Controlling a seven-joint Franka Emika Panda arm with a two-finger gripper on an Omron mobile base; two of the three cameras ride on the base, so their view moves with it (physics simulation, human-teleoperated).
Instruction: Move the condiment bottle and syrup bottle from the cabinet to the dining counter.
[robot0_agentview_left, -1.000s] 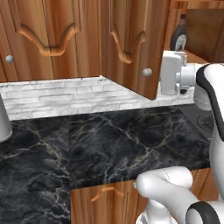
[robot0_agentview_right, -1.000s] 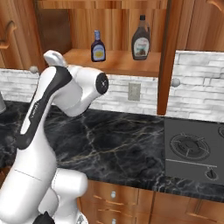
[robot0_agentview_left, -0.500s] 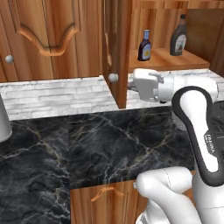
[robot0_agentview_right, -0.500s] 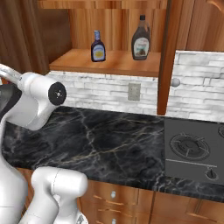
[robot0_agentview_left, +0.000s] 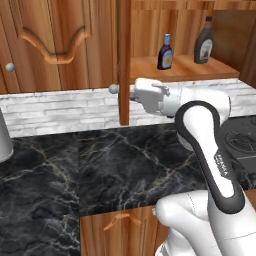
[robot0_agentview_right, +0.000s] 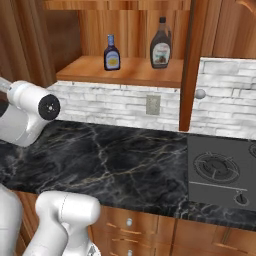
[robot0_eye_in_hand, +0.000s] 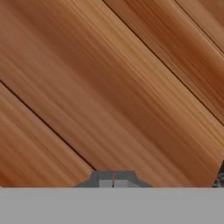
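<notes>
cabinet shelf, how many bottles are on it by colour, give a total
dark blue bottle: 1
brown bottle: 1
total: 2, both standing upright and apart on the open cabinet shelf

You face the cabinet (robot0_eye_in_hand: 109, 87): smooth, satin reddish wood just ahead of your jaws; bench (robot0_agentview_left: 100, 170) glossy black veined marble.

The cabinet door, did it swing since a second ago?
Yes. The cabinet door has swung wider, now edge-on and clear of the condiment bottle and the syrup bottle on the shelf.
</notes>
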